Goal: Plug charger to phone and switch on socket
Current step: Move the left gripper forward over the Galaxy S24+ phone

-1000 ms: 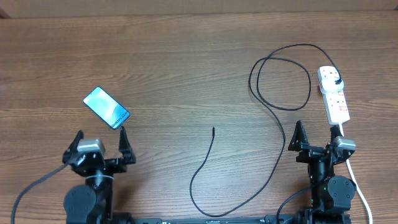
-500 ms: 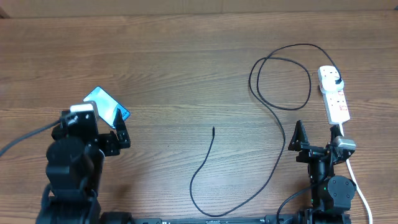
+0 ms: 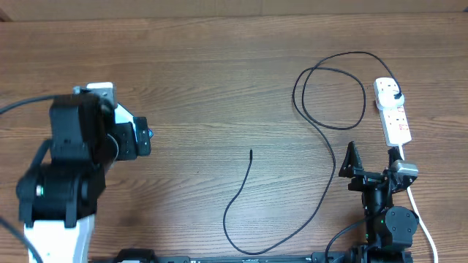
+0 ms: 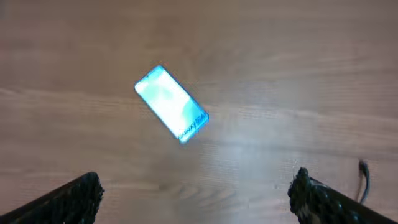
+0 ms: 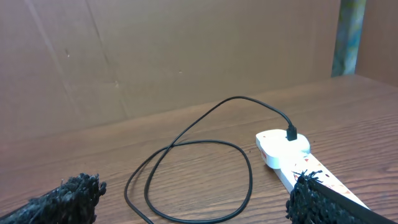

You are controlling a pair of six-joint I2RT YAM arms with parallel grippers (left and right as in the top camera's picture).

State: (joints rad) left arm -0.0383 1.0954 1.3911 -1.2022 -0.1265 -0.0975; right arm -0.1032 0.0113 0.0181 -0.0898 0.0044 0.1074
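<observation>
The phone point(image 4: 171, 112) lies flat on the wooden table with its light-blue screen lit. In the overhead view my left arm hides nearly all of it. My left gripper point(image 4: 198, 186) point(image 3: 139, 137) is open and empty, raised above the table just on my side of the phone. The charger cable's free tip point(image 3: 251, 153) lies mid-table and also shows in the left wrist view point(image 4: 364, 168). Its black plug point(image 3: 395, 95) point(image 5: 291, 132) sits in the white socket strip point(image 3: 395, 120) point(image 5: 298, 158). My right gripper point(image 3: 373, 159) point(image 5: 196, 190) is open and empty, well above the table by the strip's near end.
The black cable point(image 5: 239, 98) makes a wide loop left of the strip, then runs along the table toward the front edge. The strip's thick white cord point(image 3: 420, 212) passes my right arm. A cardboard wall point(image 5: 186, 50) stands behind the table.
My left arm has lifted and swung forward over the phone, now covering it in the overhead view. The right arm, the cable and the strip have not moved.
</observation>
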